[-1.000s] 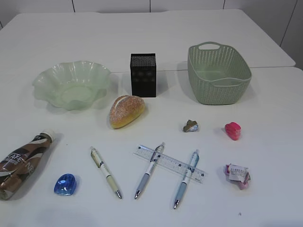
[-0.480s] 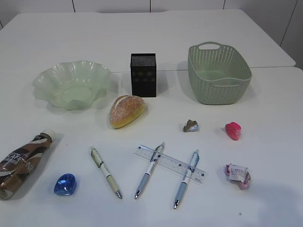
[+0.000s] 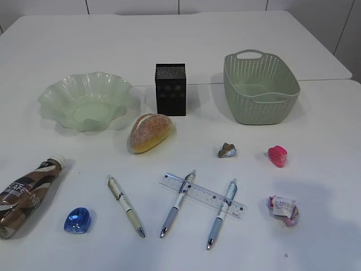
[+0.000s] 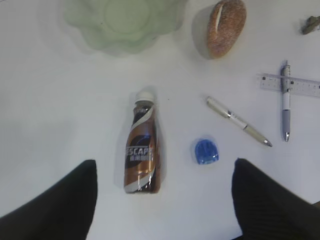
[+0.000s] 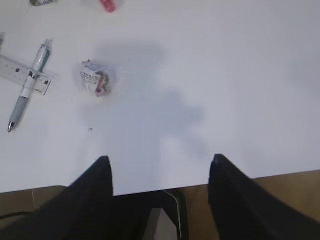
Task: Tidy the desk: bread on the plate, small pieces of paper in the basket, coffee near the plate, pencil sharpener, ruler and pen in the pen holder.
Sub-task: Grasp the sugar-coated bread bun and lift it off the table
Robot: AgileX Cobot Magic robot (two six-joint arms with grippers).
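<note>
Nothing's sorted yet: I've got the crusty bread roll at four o'clock off the frilly green glass plate, both claws gaping, empty.

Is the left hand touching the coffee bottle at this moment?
Apart. The left wrist view shows the left hand open, its fingers on either side of the lying coffee bottle with bare table visible between.
</note>
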